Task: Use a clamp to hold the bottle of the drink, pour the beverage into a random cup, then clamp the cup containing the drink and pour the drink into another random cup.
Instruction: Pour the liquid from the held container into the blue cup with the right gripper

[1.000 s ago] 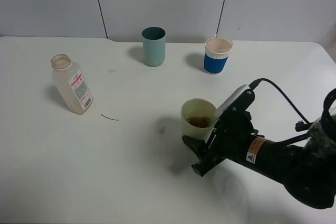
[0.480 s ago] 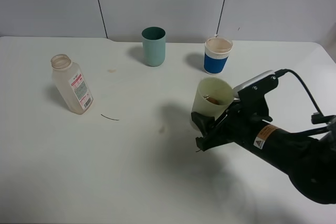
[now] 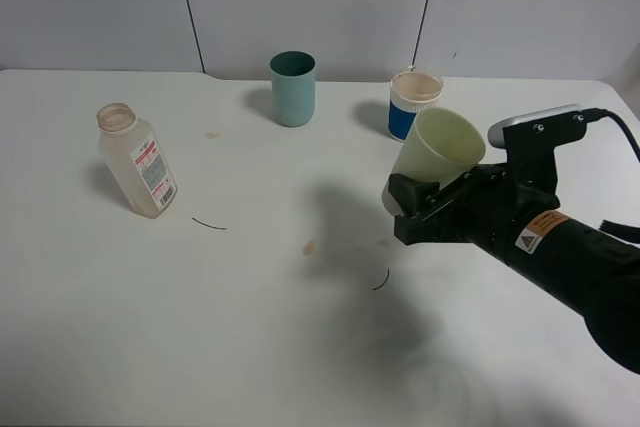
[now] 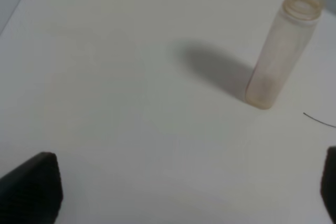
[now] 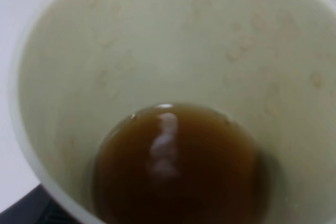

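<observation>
Two grippers are shown: the right gripper is clamped on the pale green cup, holding it clear of the worktop toward the right edge, with its rim tilted toward the right. Brown drink pools in the bottom of this cup, and the blue-and-white cup stands just behind it near the far edge. The left gripper hangs with jaws wide apart near the uncapped bottle, which stands by the left edge; a teal cup stands midway along the far edge.
</observation>
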Available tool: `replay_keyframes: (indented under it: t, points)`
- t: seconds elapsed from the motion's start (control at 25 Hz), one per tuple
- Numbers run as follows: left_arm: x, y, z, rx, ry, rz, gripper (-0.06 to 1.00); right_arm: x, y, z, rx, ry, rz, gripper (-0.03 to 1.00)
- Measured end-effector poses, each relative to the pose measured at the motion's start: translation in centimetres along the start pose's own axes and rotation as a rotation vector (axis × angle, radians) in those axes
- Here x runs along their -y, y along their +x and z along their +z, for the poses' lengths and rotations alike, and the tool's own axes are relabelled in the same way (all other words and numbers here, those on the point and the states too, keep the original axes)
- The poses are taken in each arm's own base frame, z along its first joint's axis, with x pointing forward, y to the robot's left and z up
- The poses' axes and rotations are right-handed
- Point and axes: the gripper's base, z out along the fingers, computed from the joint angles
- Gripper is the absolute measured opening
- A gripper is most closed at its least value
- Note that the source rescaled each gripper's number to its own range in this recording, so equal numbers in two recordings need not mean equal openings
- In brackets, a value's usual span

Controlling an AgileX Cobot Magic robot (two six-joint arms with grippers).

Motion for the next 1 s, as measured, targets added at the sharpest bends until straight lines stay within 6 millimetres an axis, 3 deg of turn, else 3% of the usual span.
replay_keyframes:
  t: [0.32, 0.72, 1.0]
  points:
    - [0.0, 0.0, 0.0, 0.000, 0.000, 0.000, 1.00, -0.5, -2.2, 1.1, -0.041, 0.043, 0.070, 0.01]
    - [0.0, 0.0, 0.0, 0.000, 0.000, 0.000, 1.00, -1.2, -4.9, 3.2, -0.061, 0.077, -0.042, 0.01]
    - [0.0, 0.0, 0.0, 0.000, 0.000, 0.000, 1.00, -1.4, -4.8, 5.5, -0.106, -0.043, 0.034, 0.01]
